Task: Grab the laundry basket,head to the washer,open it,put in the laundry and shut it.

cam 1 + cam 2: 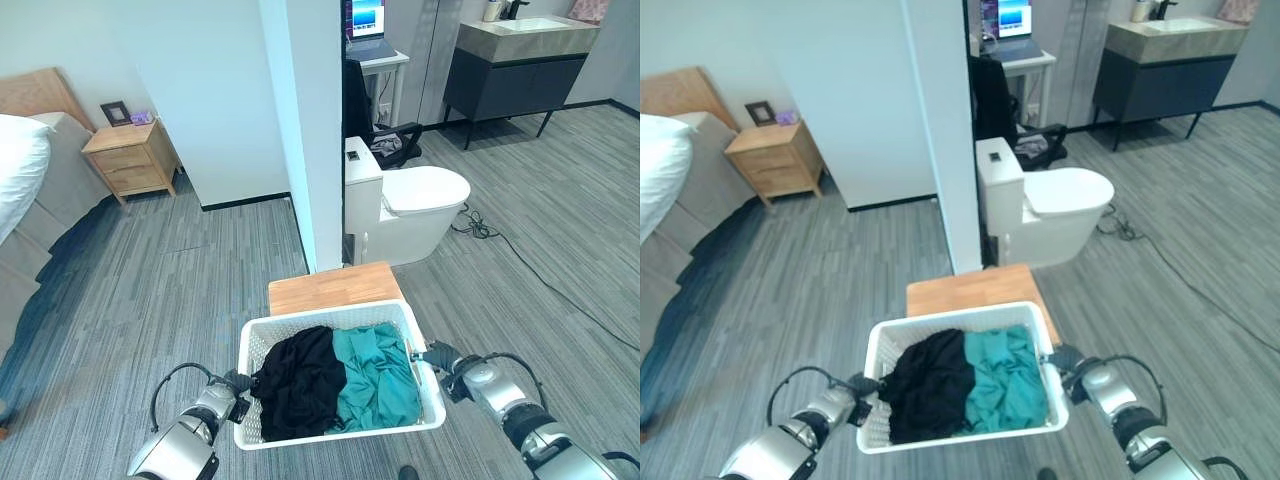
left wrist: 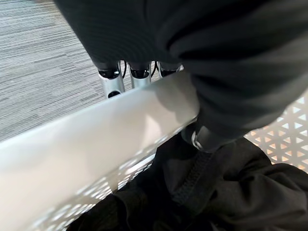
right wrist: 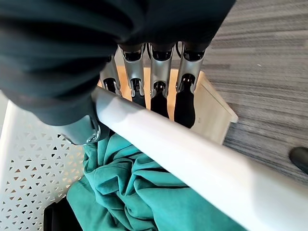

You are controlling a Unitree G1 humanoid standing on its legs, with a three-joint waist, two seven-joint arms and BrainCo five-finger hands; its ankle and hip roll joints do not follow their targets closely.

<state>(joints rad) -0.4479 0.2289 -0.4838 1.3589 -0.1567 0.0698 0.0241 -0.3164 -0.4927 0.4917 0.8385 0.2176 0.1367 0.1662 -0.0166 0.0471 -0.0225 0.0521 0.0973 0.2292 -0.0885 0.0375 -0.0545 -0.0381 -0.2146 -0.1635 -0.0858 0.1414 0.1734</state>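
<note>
Left eye view: white laundry basket (image 1: 415, 330) carried between both hands, partly over a low wooden table (image 1: 330, 288). Left hand (image 1: 232, 388) clamped on the left rim, right hand (image 1: 445, 357) clamped on the right rim. Inside, black garment (image 1: 298, 383) beside teal garment (image 1: 375, 375). Toilet (image 1: 410, 205) beyond.

Laundry basket (image 1: 425, 395) is held partly over a small table (image 1: 330, 288), two garments (image 1: 340, 378) side by side inside. Toilet (image 1: 405, 205) is beyond the table, nightstand (image 1: 132, 160) far left next to the bed (image 1: 30, 190).
</note>
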